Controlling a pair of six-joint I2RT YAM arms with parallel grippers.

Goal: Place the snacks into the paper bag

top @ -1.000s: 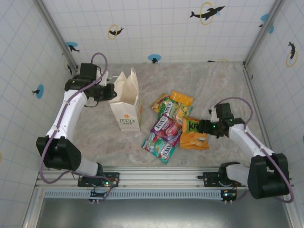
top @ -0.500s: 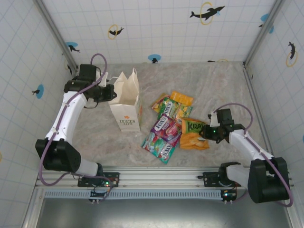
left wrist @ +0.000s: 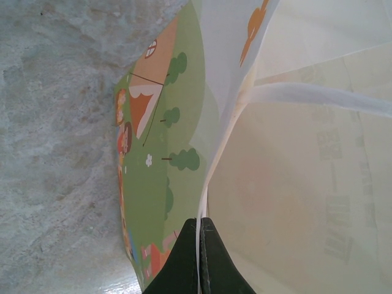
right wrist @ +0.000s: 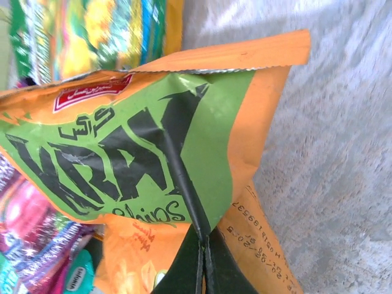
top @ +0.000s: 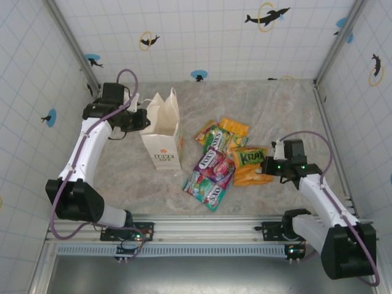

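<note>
The top camera looks down from above the near edge; the wrist cameras sit close on the same paper bag (left wrist: 294, 184), left, and orange packet (right wrist: 141, 153), right.

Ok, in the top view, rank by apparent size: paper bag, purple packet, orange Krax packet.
1. paper bag, clearly largest.
2. purple packet and orange Krax packet look about alike; I won't rank them.

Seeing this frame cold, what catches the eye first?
The bright heap of snack packets mid-table, right of the white paper bag standing upright. The right gripper is shut on the orange-and-green packet at the heap's right edge; the left gripper pinches the bag's rim.
</note>
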